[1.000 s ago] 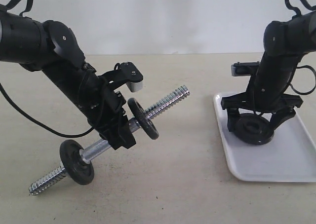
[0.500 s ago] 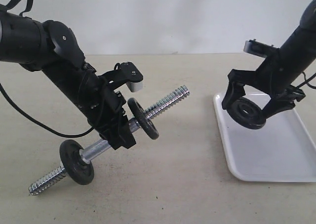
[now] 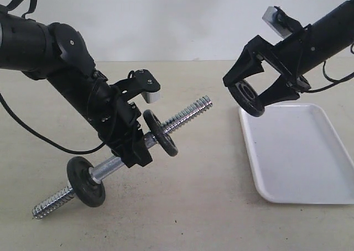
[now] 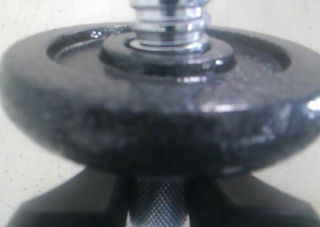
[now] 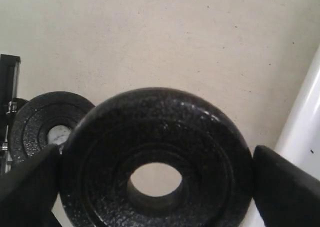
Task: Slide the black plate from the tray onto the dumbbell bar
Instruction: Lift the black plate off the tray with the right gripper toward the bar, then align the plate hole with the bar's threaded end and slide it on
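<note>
The dumbbell bar (image 3: 185,114) slants up to the right, and my left gripper (image 3: 137,146) is shut on its knurled middle (image 4: 159,202). Two black discs sit on the bar, one (image 3: 86,182) low on the left and one (image 3: 160,132) just above the grip; the left wrist view is filled by that upper disc (image 4: 160,117). My right gripper (image 3: 260,88) is shut on the black plate (image 3: 247,98), holding it by its rim in the air above the left edge of the white tray (image 3: 298,157). In the right wrist view the black plate (image 5: 165,122) sits between the fingers (image 5: 285,187), its centre hole unobstructed.
The bar's upper threaded end (image 3: 199,105) is bare and points toward the right arm. Its lower threaded end (image 3: 50,204) rests near the table. In the right wrist view a disc on the bar (image 5: 35,122) and the tray's rim (image 5: 300,122) show behind the plate.
My right gripper has lifted the black plate off the tray and carried it up and to the left, tilting it toward the bar. The left arm and bar have not moved.
</note>
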Tool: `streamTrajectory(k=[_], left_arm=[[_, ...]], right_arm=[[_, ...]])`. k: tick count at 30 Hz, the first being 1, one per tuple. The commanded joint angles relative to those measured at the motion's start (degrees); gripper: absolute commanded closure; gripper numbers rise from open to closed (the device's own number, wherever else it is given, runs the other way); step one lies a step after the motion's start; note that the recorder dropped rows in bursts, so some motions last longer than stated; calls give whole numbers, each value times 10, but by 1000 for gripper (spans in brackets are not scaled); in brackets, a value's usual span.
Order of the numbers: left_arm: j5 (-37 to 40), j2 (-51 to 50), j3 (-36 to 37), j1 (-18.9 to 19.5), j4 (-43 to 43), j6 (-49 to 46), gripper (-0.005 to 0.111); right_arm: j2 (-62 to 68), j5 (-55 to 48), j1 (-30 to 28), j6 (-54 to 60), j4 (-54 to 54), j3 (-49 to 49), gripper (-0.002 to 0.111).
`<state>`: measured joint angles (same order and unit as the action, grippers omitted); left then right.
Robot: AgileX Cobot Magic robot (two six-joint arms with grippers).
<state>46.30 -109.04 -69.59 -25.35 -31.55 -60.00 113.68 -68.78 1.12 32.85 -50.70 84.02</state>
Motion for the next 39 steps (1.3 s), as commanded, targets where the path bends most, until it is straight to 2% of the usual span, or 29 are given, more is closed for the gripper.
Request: streamTrajectory(k=[1, 8, 17, 39], left_arm=[[1, 27, -15, 1, -38, 3, 102], [0, 27, -15, 1, -38, -1, 102], [0, 27, -15, 1, -38, -12, 102], [-4, 27, -15, 1, -34, -27, 102]], right_arm=[[-16, -12, -6, 24, -58, 9, 109], [-10, -12, -4, 26, -90, 8, 109], [-10, -12, 48, 21, -76, 7, 109], [-47, -12, 62, -5, -69, -2, 109]])
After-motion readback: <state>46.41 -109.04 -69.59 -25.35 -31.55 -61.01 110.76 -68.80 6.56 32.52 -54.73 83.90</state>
